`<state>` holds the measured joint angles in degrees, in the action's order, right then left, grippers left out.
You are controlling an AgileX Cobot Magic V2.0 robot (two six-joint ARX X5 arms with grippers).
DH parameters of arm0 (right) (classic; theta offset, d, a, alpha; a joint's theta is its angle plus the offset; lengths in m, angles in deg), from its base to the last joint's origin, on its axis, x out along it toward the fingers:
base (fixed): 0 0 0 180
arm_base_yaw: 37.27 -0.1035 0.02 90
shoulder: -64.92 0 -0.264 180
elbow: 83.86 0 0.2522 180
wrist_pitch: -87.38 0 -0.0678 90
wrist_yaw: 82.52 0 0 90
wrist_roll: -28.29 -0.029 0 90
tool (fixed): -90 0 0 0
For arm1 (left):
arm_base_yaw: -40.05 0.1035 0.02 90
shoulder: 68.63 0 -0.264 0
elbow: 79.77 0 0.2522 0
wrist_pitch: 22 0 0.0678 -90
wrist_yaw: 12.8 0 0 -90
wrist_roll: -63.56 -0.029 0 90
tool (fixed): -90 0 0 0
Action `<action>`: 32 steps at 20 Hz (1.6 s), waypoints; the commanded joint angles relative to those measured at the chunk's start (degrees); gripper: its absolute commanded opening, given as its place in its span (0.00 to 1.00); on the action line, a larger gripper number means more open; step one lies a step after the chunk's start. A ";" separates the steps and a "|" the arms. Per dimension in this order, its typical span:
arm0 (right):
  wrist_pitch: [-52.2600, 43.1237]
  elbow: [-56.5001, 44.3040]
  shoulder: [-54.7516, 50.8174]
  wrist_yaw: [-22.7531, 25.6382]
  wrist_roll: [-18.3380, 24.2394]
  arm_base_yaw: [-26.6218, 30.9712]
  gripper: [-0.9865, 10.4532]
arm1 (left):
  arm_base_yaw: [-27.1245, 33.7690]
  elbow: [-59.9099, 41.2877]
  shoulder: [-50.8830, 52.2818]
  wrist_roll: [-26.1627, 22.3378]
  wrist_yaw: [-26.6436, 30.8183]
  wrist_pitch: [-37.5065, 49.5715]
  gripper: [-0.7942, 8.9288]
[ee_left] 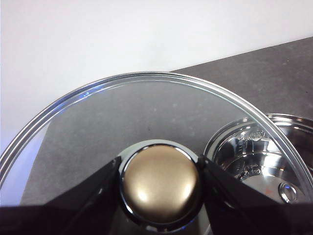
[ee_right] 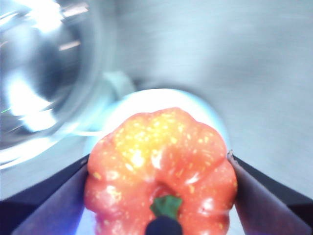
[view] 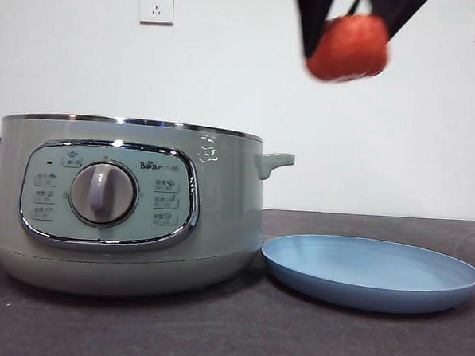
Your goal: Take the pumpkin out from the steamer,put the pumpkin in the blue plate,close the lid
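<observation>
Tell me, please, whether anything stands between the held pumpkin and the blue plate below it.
Nothing visible does. The right gripper holds the pumpkin in the air above the blue plate, whose surface is bare. The steamer stands beside the plate, and the left gripper holds the lid elsewhere.

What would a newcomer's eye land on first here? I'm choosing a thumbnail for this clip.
First, the orange pumpkin gripped in the right hand, hanging high in the air above the blue plate. Next, the big pale green steamer standing open beside the plate. In the left wrist view, the left hand clamps the knob of the glass lid, held off the steamer.
</observation>
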<state>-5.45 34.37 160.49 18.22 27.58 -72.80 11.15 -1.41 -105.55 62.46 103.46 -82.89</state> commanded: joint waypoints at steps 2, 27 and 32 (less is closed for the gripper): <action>-5.57 -11.74 -6.93 4.59 -5.20 -0.11 0.08 | 0.00 0.39 0.59 -0.63 0.26 2.89 0.07; -47.21 -53.68 -6.73 -6.19 -5.86 5.16 0.53 | -0.02 0.39 0.50 -0.33 -3.78 2.97 0.07; -47.23 -53.64 -7.02 -6.27 -5.88 5.16 0.53 | -0.02 0.39 -3.89 0.02 -7.80 3.08 0.07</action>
<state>-52.53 -18.88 153.56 11.97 22.05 -67.62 11.15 -1.41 -109.60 62.52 95.96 -82.83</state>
